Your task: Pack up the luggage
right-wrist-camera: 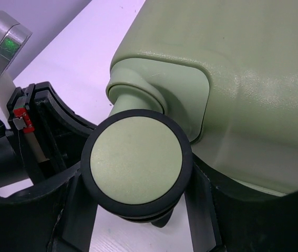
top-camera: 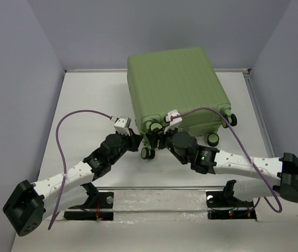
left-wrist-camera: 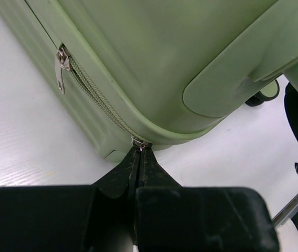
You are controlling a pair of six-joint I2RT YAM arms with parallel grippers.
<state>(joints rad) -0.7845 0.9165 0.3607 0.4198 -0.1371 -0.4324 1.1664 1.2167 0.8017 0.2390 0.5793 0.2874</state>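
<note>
The luggage (top-camera: 175,86) is a pale sage-green ribbed suitcase lying closed and flat on the white table, with its wheeled end toward the arms. My left gripper (top-camera: 139,140) is at its near left corner. In the left wrist view, the left gripper (left-wrist-camera: 140,149) is shut on a small metal zipper pull (left-wrist-camera: 140,143) at the corner of the luggage (left-wrist-camera: 154,63). A second zipper pull (left-wrist-camera: 60,71) hangs further along the zip. My right gripper (top-camera: 155,143) is beside it. In the right wrist view, the right gripper (right-wrist-camera: 138,181) is closed around a green-faced black wheel (right-wrist-camera: 136,159).
Other black wheels (top-camera: 212,138) stick out along the luggage's near edge. The left arm's wrist (right-wrist-camera: 28,136) sits close to the left of the right gripper. Grey walls enclose the table on the left, back and right. Purple cables (top-camera: 80,113) arc over both arms.
</note>
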